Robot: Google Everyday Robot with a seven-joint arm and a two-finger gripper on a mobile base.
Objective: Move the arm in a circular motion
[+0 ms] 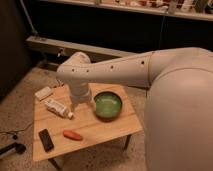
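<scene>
The arm (125,70) is a thick, glossy cream-white tube with a row of small dark holes. It reaches from the right edge of the camera view to a bulbous joint (74,69) above the wooden table (107,129). From that joint a shorter segment drops straight down. The gripper (80,104) is at its lower end, well above the table between a white tube and a green bowl, and mostly hidden by the arm.
On the table lie a green bowl (108,105), a white tube (57,107), a small white box (44,93), a black remote (46,140) and an orange carrot (73,135). A dark low wall runs behind. A black object (12,149) lies on the floor at left.
</scene>
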